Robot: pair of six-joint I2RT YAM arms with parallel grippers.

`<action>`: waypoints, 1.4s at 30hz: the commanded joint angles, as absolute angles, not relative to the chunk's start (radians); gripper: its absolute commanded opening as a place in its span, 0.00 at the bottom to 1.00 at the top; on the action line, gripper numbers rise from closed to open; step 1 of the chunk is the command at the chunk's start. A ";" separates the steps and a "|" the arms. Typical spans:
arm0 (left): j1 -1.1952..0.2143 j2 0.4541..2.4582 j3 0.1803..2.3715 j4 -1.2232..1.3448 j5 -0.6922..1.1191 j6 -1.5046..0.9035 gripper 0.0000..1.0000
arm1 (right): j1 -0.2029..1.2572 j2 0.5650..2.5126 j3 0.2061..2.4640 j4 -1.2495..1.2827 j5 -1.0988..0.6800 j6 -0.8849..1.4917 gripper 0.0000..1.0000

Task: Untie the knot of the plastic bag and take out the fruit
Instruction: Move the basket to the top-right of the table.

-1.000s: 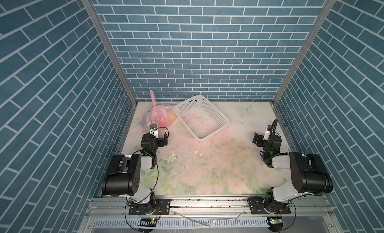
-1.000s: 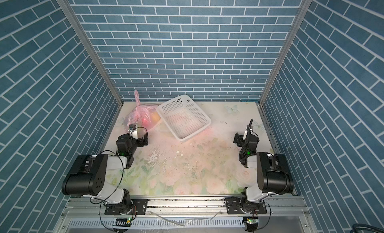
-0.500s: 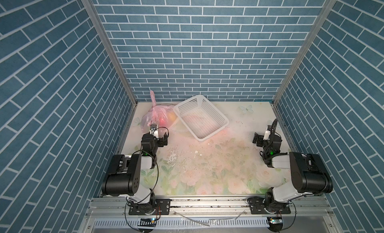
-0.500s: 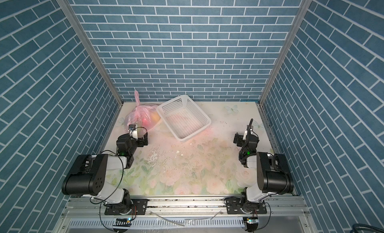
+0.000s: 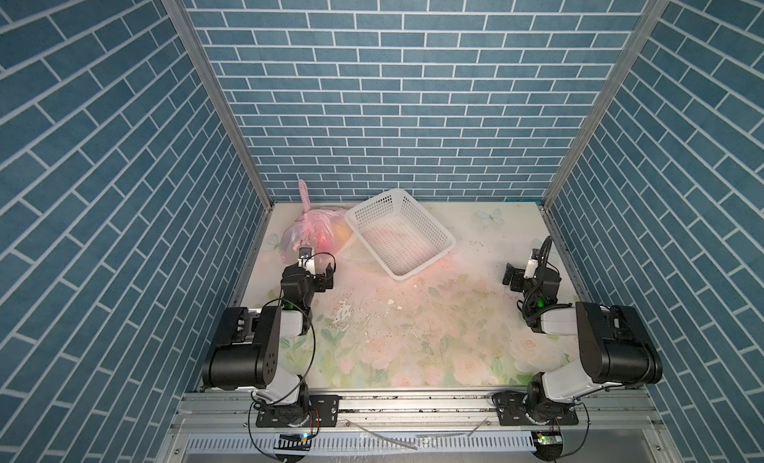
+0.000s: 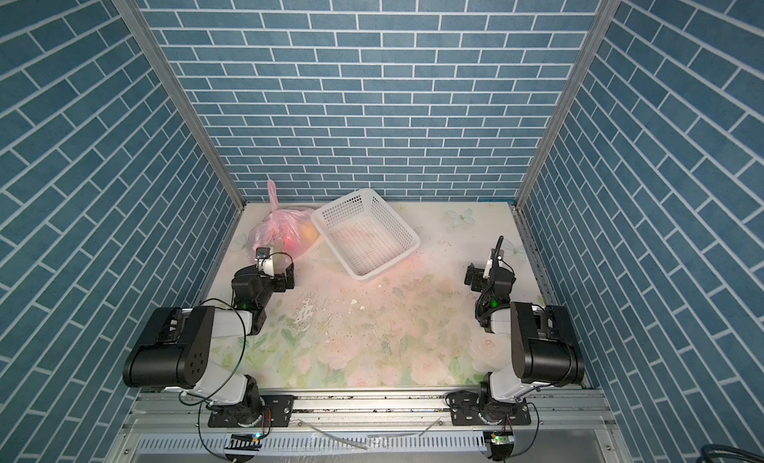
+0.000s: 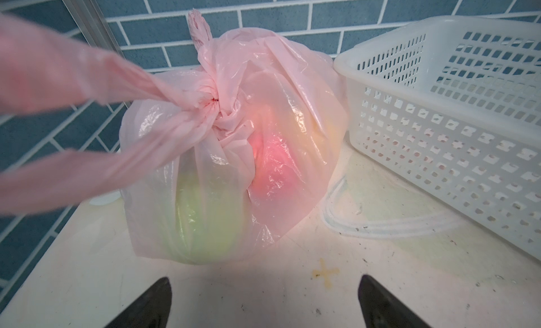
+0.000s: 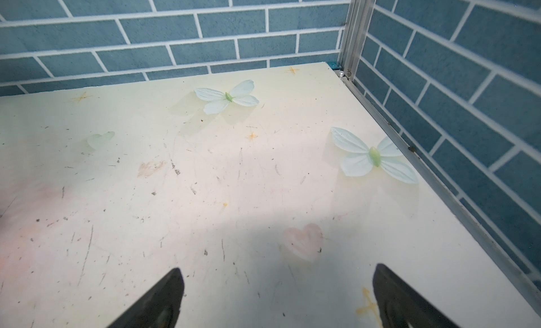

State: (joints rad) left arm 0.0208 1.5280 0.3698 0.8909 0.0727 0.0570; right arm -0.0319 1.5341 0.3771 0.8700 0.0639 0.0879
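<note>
Nothing has moved in the last second. Both arms have stayed where they were, so the job has not really begun. The plastic bag (image 5: 314, 233) sits just beside the white basket (image 5: 428, 217), between it and the corner of the blue walls. The knot (image 7: 215, 106) is still tied tight on top of the bag. A thin pink tail (image 7: 199, 27) sticks up from it, and two pink loops (image 7: 87, 77) stretch out from it. The fruit (image 7: 205, 212) is still inside; a green one and a red one glow through the thin pink plastic. The left gripper (image 7: 265, 282) waits near the bag, on the same side of the basket, spread wide and holding nothing. The right gripper (image 8: 278, 271) is well apart from the basket on its other side, also spread wide over the bare table (image 8: 205, 180). I think the left gripper must reach for a loop first.
</note>
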 commanded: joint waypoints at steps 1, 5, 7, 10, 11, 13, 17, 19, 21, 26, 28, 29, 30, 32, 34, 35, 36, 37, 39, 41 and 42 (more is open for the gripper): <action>0.021 1.532 0.376 0.888 0.080 0.061 1.00 | -0.035 1.542 0.393 0.868 0.057 0.052 0.99; 0.021 1.530 0.375 0.890 0.081 0.061 1.00 | -0.035 1.542 0.392 0.868 0.057 0.052 0.99; 0.021 1.531 0.373 0.894 0.083 0.061 1.00 | -0.035 1.541 0.391 0.871 0.056 0.052 0.99; 0.021 1.512 0.368 0.891 0.060 0.052 1.00 | -0.035 1.512 0.397 0.839 0.063 0.053 0.99; 0.021 1.494 0.365 0.882 0.055 0.048 1.00 | -0.035 1.483 0.406 0.801 0.059 0.050 0.99; 0.021 1.442 0.371 0.826 0.061 0.054 0.99 | -0.034 1.409 0.439 0.666 0.070 0.062 0.99; 0.017 1.303 0.453 0.551 0.038 0.025 0.99 | -0.015 1.275 0.537 0.349 0.058 0.110 0.99; 0.015 1.232 0.492 0.408 -0.005 -0.040 1.00 | 0.030 1.228 0.596 0.186 0.088 0.114 0.99; 0.014 1.170 0.522 0.282 -0.012 -0.103 1.00 | 0.083 1.209 0.670 0.051 0.090 0.111 0.99; -0.011 1.064 0.586 0.013 0.072 -0.223 1.00 | 0.228 1.275 0.890 -0.168 -0.047 0.133 0.97; -0.037 1.029 0.600 -0.071 0.088 -0.248 1.00 | 0.296 1.339 0.987 -0.236 -0.081 0.131 0.95; -0.055 1.009 0.601 -0.106 0.092 -0.267 1.00 | 0.335 1.376 1.040 -0.266 -0.124 0.126 0.94; -0.070 0.994 0.601 -0.128 0.101 -0.277 1.00 | 0.367 1.408 1.083 -0.291 -0.139 0.121 0.94; -0.105 0.973 0.607 -0.185 0.114 -0.309 1.00 | 0.446 1.488 1.187 -0.338 -0.164 0.105 0.93; -0.136 0.963 0.607 -0.223 0.122 -0.330 1.00 | 0.515 1.560 1.275 -0.370 -0.180 0.091 0.93; -0.152 0.957 0.607 -0.243 0.124 -0.333 1.00 | 0.552 1.600 1.323 -0.383 -0.186 0.087 0.93; -0.169 0.950 0.606 -0.261 0.116 -0.335 1.00 | 0.592 1.641 1.370 -0.401 -0.190 0.079 0.93; -0.178 0.943 0.604 -0.273 0.116 -0.337 1.00 | 0.623 1.679 1.415 -0.417 -0.190 0.073 0.93; -0.181 0.926 0.590 -0.279 0.130 -0.347 1.00 | 0.687 1.762 1.510 -0.457 -0.188 0.064 0.93; -0.181 0.909 0.579 -0.279 0.136 -0.354 1.00 | 0.740 1.850 1.608 -0.500 -0.180 0.060 0.93; -0.181 0.902 0.577 -0.276 0.142 -0.353 0.99 | 0.762 1.888 1.654 -0.521 -0.178 0.060 0.91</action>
State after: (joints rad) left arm -0.1772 0.9279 0.5846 -0.2329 0.1242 -0.3294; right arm 0.7105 1.8095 1.5387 -0.4007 -0.1619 0.0967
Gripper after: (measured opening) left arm 0.995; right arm 0.920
